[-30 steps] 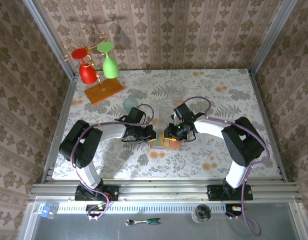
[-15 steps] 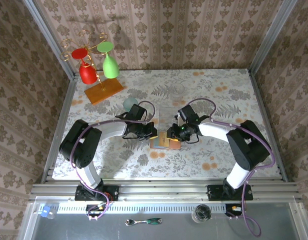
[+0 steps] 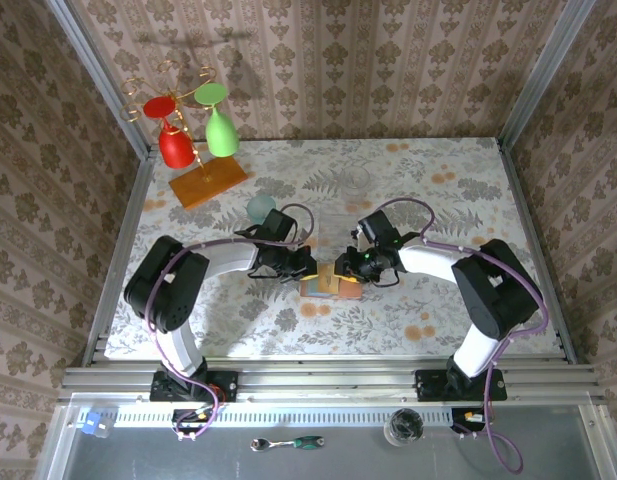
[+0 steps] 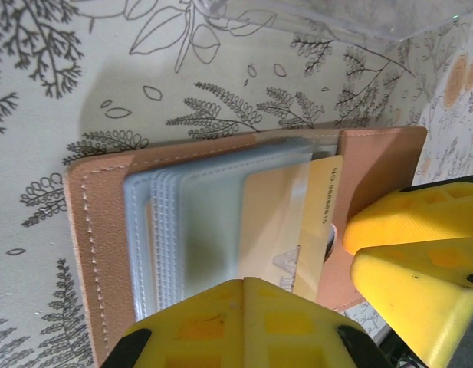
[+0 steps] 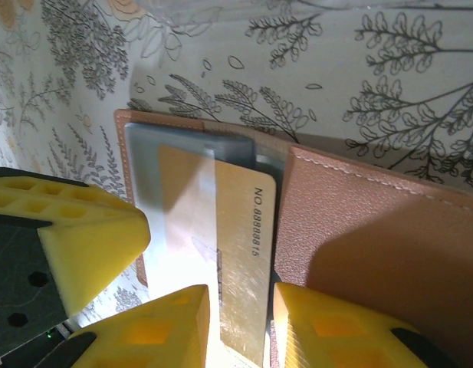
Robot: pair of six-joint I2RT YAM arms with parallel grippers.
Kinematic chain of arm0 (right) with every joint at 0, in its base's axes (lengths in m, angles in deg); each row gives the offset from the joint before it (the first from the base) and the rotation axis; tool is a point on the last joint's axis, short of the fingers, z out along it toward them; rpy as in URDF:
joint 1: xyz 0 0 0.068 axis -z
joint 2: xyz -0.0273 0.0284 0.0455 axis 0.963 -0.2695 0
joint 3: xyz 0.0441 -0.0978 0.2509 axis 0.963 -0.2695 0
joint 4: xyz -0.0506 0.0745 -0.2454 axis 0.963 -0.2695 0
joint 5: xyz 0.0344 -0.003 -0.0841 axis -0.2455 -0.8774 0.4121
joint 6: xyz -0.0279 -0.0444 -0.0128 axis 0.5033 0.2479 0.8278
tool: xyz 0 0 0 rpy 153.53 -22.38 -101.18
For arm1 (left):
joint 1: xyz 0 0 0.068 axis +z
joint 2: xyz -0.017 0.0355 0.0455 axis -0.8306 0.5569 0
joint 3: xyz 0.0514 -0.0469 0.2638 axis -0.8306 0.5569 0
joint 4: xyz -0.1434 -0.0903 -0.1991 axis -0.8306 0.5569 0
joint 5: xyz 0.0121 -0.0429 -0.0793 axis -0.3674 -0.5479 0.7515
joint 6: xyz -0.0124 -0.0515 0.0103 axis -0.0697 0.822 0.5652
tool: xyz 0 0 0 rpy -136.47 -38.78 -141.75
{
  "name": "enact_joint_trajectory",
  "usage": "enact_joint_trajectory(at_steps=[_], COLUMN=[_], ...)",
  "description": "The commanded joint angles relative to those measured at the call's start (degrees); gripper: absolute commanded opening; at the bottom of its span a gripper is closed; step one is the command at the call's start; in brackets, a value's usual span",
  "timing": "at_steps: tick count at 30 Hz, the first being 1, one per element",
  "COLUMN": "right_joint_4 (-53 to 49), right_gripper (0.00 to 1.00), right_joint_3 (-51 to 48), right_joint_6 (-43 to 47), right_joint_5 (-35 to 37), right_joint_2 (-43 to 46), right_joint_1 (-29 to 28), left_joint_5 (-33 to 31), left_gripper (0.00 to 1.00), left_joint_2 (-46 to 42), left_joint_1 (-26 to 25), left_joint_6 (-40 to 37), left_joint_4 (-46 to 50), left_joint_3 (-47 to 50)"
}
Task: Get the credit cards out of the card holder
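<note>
Credit cards: we are sliding the tan card (image 5: 240, 268) from the card holder (image 5: 374, 230), right gripper (image 5: 240, 326) closing on it, left gripper (image 4: 297, 322) bracing, its spread unclear.

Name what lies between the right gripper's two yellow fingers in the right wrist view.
The tan credit card lies between the right gripper's fingers, half drawn from the card holder's grey pocket. The right wrist view shows it.

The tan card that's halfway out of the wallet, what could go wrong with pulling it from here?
The tan card sits between the right hand's fingers, still partly inside its clear sleeve, so it could bend or slip free. The card holder might drag along the table if the left hand doesn't pin it well.
</note>
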Motion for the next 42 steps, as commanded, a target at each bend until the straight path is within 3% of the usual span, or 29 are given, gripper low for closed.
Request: enact_joint_trajectory(at_steps=[1,28,42], right_joint_4=[1.1,5.4,5.0], right_gripper=[0.28,0.22,0.14], right_joint_3=[-0.9,-1.7,-2.1], right_joint_6=[-0.5,-2.0,-2.1], right_joint_5=[-1.7,-5.6,-4.7], right_joint_2=[-1.1,-4.8,-4.1], right_joint_1=[0.3,0.9,1.7], left_joint_5=[0.7,0.1,-0.8], left_gripper=[0.01,0.01,0.01], left_joint_2=[0.9,1.3,0.1], left_joint_1=[-0.6,-0.4,-0.2], left_joint_6=[-1.4,-0.8,-1.0], left_joint_4=[0.7,0.7,1.5], left_joint_3=[-0.1,1.4,1.9])
